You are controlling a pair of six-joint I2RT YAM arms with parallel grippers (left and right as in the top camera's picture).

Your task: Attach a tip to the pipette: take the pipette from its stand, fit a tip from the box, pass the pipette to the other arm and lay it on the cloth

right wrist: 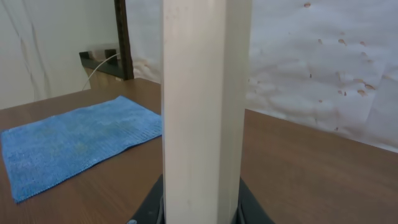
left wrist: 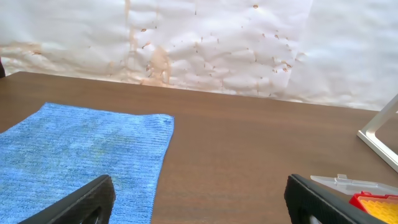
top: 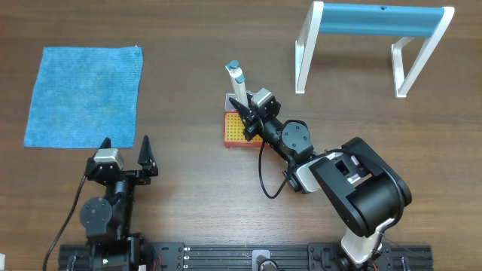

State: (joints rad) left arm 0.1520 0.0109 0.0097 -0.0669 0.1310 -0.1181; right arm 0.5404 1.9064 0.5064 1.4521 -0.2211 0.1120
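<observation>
Right jaws clamped on the pipette at the tip box; left jaws spread wide.

The right jaws grip the smooth, white, flat-sided plastic pipette [top: 237, 81] upright, its blue-grey cap uppermost, at the orange rectangular tip box [top: 235, 132] with its gridded yellow top. The left jaws stand open just beside the ribbed, square blue cloth [top: 84, 96], which lies flat on the brown wood-grain table [top: 188, 188]. Well apart stands the white-legged, blue-barred pipette stand [top: 376, 19].

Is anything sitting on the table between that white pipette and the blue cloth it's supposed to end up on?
Nothing visible: bare table separates the pipette from the cloth. The left gripper sits open just beside the cloth's near edge.
</observation>
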